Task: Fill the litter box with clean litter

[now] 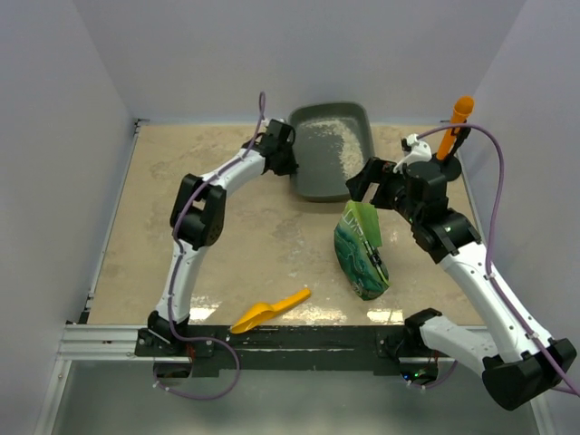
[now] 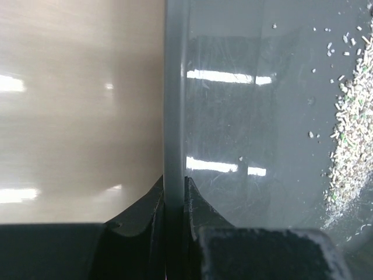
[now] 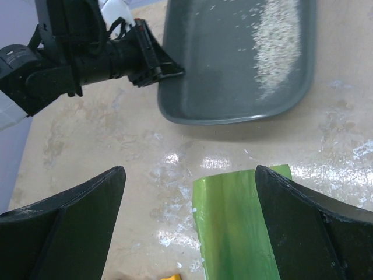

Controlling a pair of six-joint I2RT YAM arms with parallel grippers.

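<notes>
The dark grey litter box (image 1: pixel 319 172) sits at the back middle of the table, with pale litter (image 1: pixel 345 145) spread along its right side. My left gripper (image 1: pixel 288 166) is shut on the box's left rim (image 2: pixel 173 116); the litter (image 2: pixel 349 128) shows inside the box to the right. My right gripper (image 1: pixel 367 195) is open above the top of the green bag (image 1: pixel 361 249), which lies on the table. In the right wrist view the bag's green top edge (image 3: pixel 233 227) lies between my open fingers (image 3: pixel 70 216), with the box (image 3: pixel 233 64) and litter (image 3: pixel 277 46) beyond.
A yellow scoop (image 1: pixel 268 311) lies near the front edge. An orange-handled tool (image 1: pixel 455 122) stands at the back right. White walls close in left, back and right. A few litter grains lie on the tabletop near the bag (image 3: pixel 192 207).
</notes>
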